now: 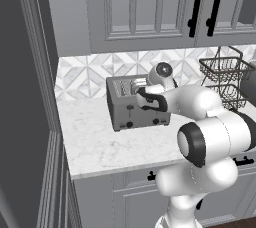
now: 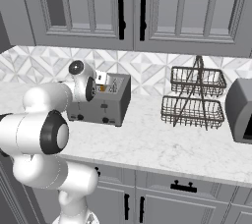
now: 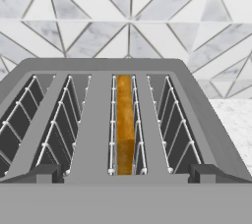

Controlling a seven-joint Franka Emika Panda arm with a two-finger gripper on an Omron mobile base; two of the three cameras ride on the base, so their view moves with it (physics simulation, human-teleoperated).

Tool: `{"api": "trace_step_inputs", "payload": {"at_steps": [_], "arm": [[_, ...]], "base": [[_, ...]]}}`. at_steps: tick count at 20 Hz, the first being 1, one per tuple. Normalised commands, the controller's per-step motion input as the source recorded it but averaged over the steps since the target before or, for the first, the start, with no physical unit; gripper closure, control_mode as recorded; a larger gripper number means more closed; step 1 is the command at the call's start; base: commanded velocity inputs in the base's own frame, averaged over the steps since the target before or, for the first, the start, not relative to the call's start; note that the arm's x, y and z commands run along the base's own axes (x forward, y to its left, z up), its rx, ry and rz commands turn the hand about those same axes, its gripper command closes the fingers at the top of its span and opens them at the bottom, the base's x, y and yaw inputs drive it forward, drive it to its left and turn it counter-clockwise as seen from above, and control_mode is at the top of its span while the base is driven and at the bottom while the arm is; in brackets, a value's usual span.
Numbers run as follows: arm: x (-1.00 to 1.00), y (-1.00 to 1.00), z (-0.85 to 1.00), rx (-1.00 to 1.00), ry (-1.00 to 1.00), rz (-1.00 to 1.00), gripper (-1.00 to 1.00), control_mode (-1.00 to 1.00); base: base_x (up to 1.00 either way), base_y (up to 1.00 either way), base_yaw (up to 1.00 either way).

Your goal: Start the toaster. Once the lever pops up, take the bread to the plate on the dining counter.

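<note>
At centre of the left base view you see the toaster (image 1: 137,104), a grey metal box standing on the marble worktop (image 1: 100,142) against the tiled wall (image 1: 85,74). Two black levers and two black knobs mark its front face. The pincer (image 3: 126,171) hangs just above the toaster's top. In the hand view its two dark tips sit wide apart at the bottom edge, left and right, gripping nothing. Between them, in the third slot from the left, the bread (image 3: 125,125) stands on edge, golden-brown, sunk within the wire guides. In the right base view the same slice shows as a small orange patch at upper left, beside the robot's wrist. To the right of centre stands a two-tier wire basket (image 2: 193,98), well apart from the toaster. Grey cupboards (image 2: 133,7) fill the upper frame.
</note>
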Motion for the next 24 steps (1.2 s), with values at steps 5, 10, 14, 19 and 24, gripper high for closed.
{"api": "trace_step_inputs", "payload": {"at_steps": [5, 10, 14, 19, 24], "arm": [[0.0, 0.0, 0.0, 0.0, 0.0, 0.0, -1.0, -1.0], [0.0, 0.0, 0.0, 0.0, 0.0, 0.0, -1.0, -1.0], [0.0, 0.0, 0.0, 0.0, 0.0, 0.0, -1.0, -1.0], [0.0, 0.0, 0.0, 0.0, 0.0, 0.0, -1.0, -1.0], [0.0, 0.0, 0.0, 0.0, 0.0, 0.0, -1.0, -1.0]], "base": [[0.0, 0.0, 0.0], [0.0, 0.0, 0.0], [0.0, 0.0, 0.0], [0.0, 0.0, 0.0], [0.0, 0.0, 0.0]]}}
